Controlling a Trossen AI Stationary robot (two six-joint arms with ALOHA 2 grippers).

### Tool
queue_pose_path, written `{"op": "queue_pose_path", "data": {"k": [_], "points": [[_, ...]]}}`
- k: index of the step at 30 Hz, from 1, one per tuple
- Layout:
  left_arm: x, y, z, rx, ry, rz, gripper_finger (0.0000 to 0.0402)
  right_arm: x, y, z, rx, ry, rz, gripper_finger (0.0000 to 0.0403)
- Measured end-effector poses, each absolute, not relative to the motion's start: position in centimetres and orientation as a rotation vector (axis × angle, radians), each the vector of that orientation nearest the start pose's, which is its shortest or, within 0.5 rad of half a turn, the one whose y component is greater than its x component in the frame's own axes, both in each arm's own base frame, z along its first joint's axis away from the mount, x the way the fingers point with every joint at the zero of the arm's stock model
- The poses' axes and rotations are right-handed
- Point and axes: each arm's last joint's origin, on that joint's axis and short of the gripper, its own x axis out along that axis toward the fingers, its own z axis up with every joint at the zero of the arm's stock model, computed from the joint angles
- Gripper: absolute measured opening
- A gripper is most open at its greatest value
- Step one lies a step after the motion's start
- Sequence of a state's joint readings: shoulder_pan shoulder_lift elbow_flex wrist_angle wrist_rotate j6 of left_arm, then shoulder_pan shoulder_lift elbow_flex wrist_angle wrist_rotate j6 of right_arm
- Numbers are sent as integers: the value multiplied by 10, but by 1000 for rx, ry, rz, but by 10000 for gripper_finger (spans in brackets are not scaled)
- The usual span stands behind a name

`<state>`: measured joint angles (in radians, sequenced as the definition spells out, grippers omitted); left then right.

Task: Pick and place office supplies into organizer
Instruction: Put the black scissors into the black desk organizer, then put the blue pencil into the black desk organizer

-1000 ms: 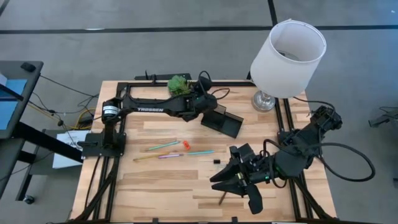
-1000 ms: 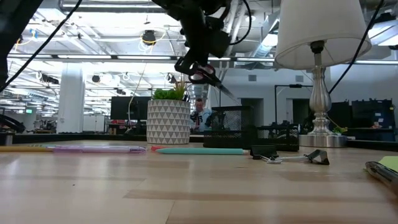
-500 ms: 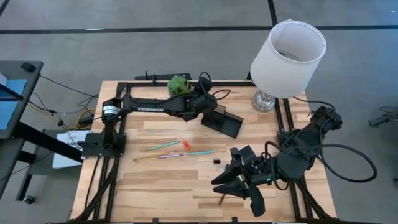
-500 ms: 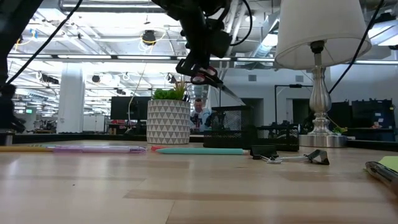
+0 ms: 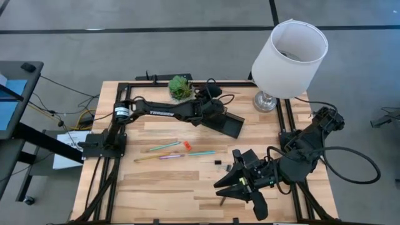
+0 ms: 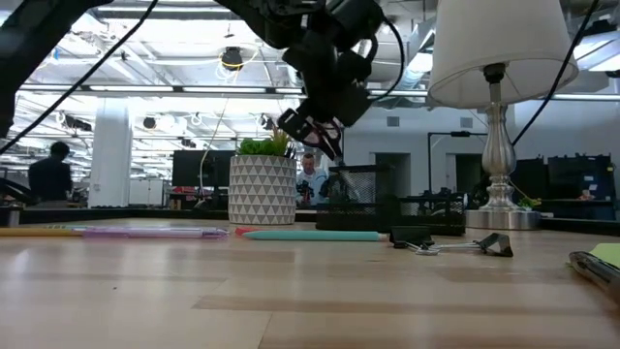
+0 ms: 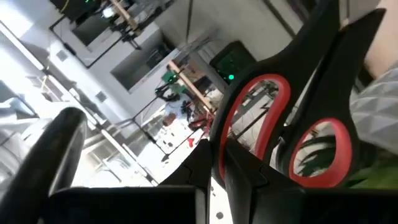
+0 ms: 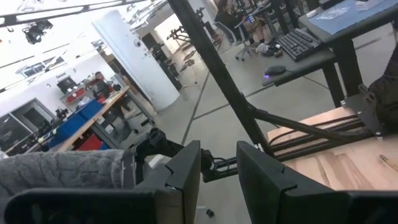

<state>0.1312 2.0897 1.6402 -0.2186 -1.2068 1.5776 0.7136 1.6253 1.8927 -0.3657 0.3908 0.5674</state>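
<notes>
My left gripper [image 5: 212, 111] is over the black mesh organizer [image 5: 229, 124], shut on the red-and-black scissors [image 6: 312, 129], whose blades slant down toward the organizer [image 6: 358, 199]. The teal, pink and yellow pens [image 5: 164, 152], orange eraser [image 5: 186, 145] and black clip [image 5: 218, 162] lie flat mid-table. A brown pencil [image 5: 222, 201] lies by my right gripper [image 5: 220, 189], which is part open and high above the table's near edge. The lime-green pad [image 6: 603, 256] shows only at the low view's right edge. My left gripper pinches the scissors at the handle end, by the rim of one red-lined finger loop [image 7: 219, 149]. Both loops [image 7: 314, 155] stand past the fingers [image 7: 239, 186]. The scissors are lifted clear, hanging with the blades slanting down at the organizer; the blade tips are hidden.
A white lamp [image 5: 289, 53] stands at the far right corner, its base [image 5: 265, 100] beside the organizer. A green plant in a white patterned pot [image 6: 262, 189] sits at the far edge behind my left arm. Binder clips [image 6: 450, 242] lie near the right. Bare wood at near left.
My left gripper has moved right and down toward the organizer, and has tipped so the scissors' blades point more steeply down. My right gripper has slid slightly toward the near edge.
</notes>
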Motion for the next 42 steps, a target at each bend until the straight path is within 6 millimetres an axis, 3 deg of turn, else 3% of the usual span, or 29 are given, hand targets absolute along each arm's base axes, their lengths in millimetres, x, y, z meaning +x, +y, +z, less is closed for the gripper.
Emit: {"op": "queue_pose_path", "data": {"k": [6, 12, 23, 30, 36, 42], "points": [[455, 72, 228, 1645, 1518, 507, 22, 271, 220, 480, 508, 175, 288, 98], [457, 61, 227, 1628, 1452, 496, 67, 271, 220, 478, 497, 194, 283, 98], [458, 59, 228, 1575, 1413, 544, 140, 271, 220, 478, 498, 193, 283, 98], [459, 39, 232, 1576, 1361, 548, 171, 271, 220, 478, 498, 192, 283, 98], [454, 15, 261, 1514, 1221, 635, 183, 271, 220, 479, 500, 189, 284, 98], [430, -15, 314, 1404, 1053, 744, 183, 271, 220, 478, 499, 193, 287, 98]]}}
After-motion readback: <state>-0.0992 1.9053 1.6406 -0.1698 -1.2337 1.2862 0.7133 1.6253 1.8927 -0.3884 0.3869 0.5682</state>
